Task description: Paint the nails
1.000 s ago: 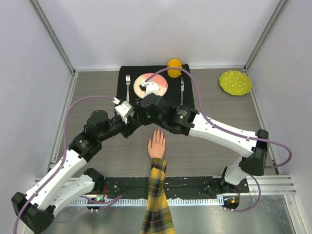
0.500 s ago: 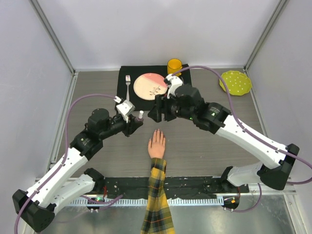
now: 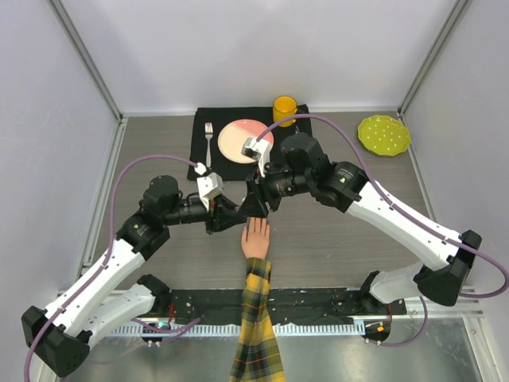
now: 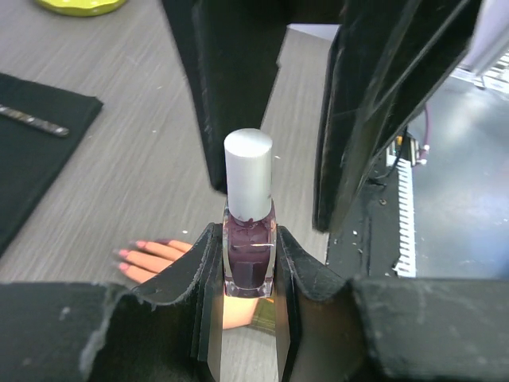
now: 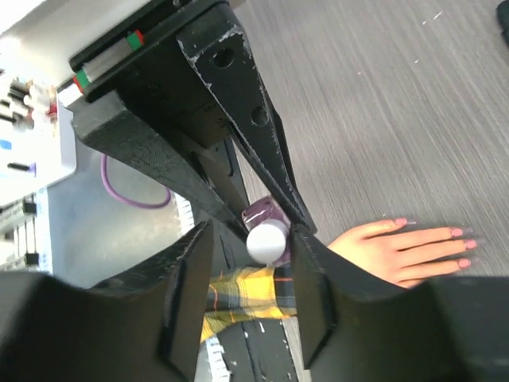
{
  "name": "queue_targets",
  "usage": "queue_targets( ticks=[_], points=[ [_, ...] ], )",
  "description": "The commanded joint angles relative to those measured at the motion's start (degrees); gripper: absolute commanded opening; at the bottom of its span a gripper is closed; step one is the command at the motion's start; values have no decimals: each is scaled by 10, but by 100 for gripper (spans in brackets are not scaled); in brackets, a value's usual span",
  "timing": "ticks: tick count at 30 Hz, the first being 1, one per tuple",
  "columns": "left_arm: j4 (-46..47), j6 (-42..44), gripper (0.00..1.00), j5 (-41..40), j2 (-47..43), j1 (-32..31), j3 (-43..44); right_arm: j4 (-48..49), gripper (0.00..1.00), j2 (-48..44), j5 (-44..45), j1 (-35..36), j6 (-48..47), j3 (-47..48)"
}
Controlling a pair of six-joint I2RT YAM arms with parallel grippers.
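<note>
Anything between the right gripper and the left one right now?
Yes: the polish bottle, clamped in the left gripper, with its white cap standing between the fingers of the right gripper. Both wrist views show it.

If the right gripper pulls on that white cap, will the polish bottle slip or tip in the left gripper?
The polish bottle looks like smooth glass, so it may slip; the left gripper pinches only its flat sides. The white cap is round and glossy, so the open right gripper could skid twisting it.
</note>
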Motion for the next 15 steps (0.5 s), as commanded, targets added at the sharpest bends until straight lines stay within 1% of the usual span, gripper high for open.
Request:
queue_targets(
  ticks=[1,2,4,6,10,11,12,14,15],
  points=[
    [33,-11,0,46,2,1,22,-25,46,11,-37,0,-49,39],
    [33,-11,0,48,2,1,22,-30,45,14,-32,-1,-50,42],
    [34,-12,0,49,2,1,22,-31,40,15,-31,0,-52,47],
    [33,-12,0,49,3,1,22,-37,32,19,-30,0,-54,50],
    [33,-12,0,51,3,1,23,-49,30,22,-24,-1,-62,57],
    [32,-13,0,51,4,1,23,-52,28,22,-23,-1,-62,57],
    [32,-12,0,48,4,1,23,-52,17,22,-21,-1,-60,58],
    [32,-12,0,38,3,1,24,-53,1,29,-19,-1,-51,59],
    [31,-11,0,25,1,1,23,-52,1,32,-23,0,-38,57]
  ],
)
